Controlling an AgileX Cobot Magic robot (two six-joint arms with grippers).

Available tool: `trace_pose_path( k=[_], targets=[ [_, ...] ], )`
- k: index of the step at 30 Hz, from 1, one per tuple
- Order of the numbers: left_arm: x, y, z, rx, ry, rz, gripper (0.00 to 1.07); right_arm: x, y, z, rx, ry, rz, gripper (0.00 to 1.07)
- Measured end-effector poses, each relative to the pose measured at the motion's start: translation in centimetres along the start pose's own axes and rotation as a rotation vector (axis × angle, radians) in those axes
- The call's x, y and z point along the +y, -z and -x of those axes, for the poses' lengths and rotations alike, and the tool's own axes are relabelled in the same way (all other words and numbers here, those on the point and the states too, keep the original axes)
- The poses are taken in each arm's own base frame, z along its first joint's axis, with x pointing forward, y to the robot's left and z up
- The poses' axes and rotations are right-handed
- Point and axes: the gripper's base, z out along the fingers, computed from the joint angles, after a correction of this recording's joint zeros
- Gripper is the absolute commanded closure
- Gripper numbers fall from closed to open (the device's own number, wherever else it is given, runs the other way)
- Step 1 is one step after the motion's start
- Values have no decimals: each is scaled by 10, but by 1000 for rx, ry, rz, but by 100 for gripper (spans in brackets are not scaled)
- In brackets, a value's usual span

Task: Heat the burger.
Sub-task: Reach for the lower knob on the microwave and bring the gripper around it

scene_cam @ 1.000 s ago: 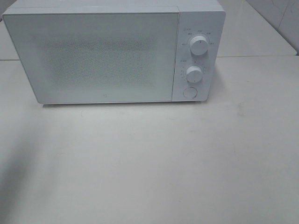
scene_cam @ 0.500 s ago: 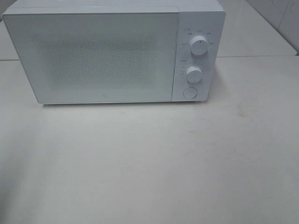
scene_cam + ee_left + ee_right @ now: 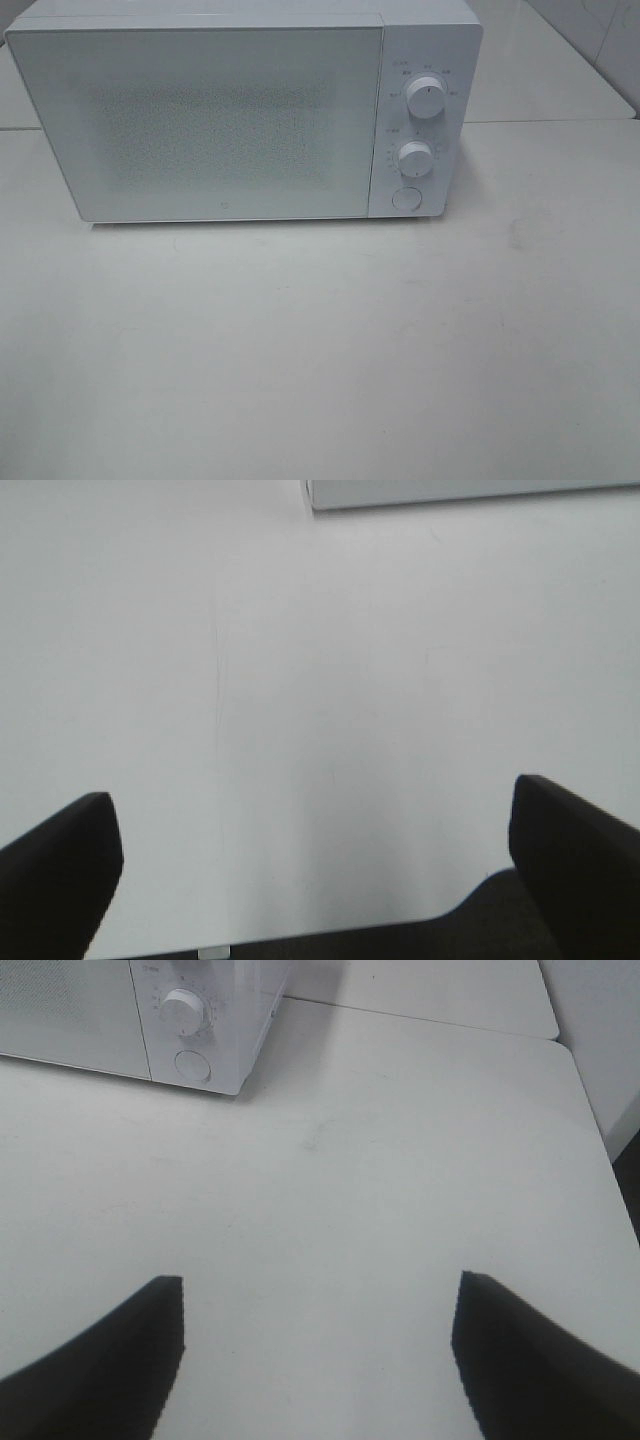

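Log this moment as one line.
microwave: door shut | burger: not in view | left gripper: open, empty | right gripper: open, empty

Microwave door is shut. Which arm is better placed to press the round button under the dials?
Right, probably: the button sits on the right of the microwave, in the right wrist view ahead of the open right gripper. The left gripper faces mostly table.

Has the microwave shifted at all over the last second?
No. The microwave keeps its place against the table seam behind it, door shut.
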Motion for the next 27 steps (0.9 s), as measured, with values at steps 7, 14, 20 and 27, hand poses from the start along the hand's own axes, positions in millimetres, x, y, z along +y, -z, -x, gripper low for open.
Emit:
trace_pose_path(
  k=[7,14,20,27],
  targets=[
    [-4,23,-15,-169,-19,15,9,0,0,0,0,0,0,35],
    [-8,29,-22,-230,-16,-4,9,0,0,0,0,0,0,35],
    [-8,29,-22,-230,-15,-5,9,0,0,0,0,0,0,35],
    [-8,29,-22,-230,-15,-5,9,0,0,0,0,0,1,35]
  ],
)
